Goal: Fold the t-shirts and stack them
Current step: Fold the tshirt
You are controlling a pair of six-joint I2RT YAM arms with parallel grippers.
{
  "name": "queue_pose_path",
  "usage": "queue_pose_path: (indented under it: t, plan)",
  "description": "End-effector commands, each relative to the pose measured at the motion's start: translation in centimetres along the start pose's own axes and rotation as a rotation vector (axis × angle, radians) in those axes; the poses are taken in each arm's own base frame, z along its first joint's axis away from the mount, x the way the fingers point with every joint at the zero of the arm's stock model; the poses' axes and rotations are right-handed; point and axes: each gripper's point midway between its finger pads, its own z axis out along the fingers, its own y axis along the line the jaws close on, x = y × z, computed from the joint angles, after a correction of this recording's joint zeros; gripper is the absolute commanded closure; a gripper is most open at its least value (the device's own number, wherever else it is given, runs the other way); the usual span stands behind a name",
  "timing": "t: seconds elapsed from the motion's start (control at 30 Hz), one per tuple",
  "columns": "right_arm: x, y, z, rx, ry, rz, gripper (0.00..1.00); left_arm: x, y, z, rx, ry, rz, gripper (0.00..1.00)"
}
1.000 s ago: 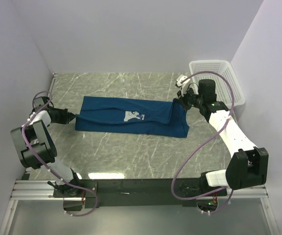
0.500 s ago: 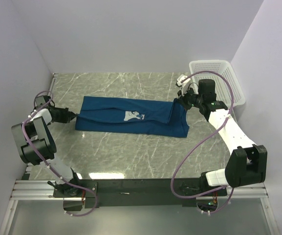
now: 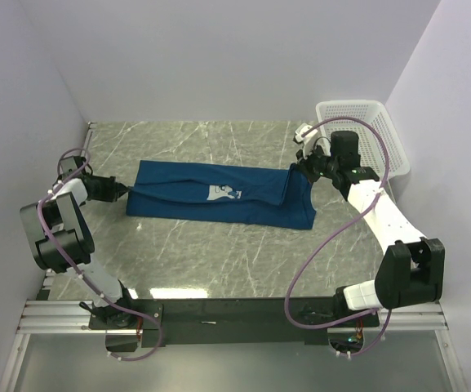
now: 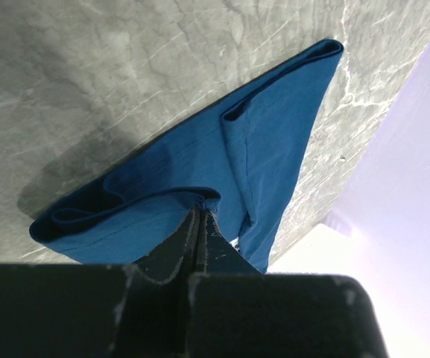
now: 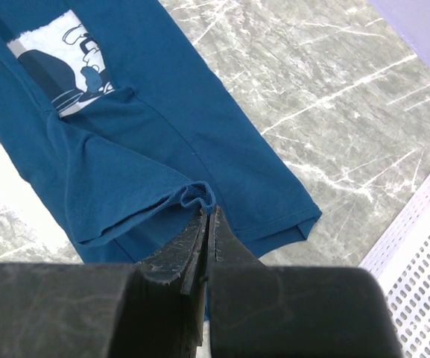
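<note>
The t-shirt [image 3: 219, 192] lies as a long band on the worktop [image 3: 219, 253], beside the basket [image 3: 374, 135]. The right pincer [image 3: 295, 169] is clenched on the end nearest the basket, and the left pincer [image 3: 122, 192] on the farthest. They'd best lift together, keeping the cloth taut. Since a second ago, both arms have shifted slightly.

A grey, marble-veined table [image 3: 219, 253] fills the view. A blue t-shirt [image 3: 178, 200], folded into a long band, lies across its middle with a pale print [image 3: 224, 193] facing up. A white mesh basket [image 3: 357, 104] sits at the far right corner.
</note>
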Motion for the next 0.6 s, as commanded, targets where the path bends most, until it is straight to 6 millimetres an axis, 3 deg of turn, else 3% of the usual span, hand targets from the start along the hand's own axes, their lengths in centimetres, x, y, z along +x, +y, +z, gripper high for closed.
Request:
queue_pose_path:
  t: [0.0,0.57]
  plan:
    - [-2.77,-2.09,-0.59,0.063,-0.067,-0.031,1.0,-0.66,-2.26,-0.43,0.052,-0.02,0.016,0.99]
    - [-2.76,-2.32,-0.45,0.061,-0.066,-0.026,1.0,-0.74,-2.38,-0.19,0.053,-0.015,0.01,0.99]
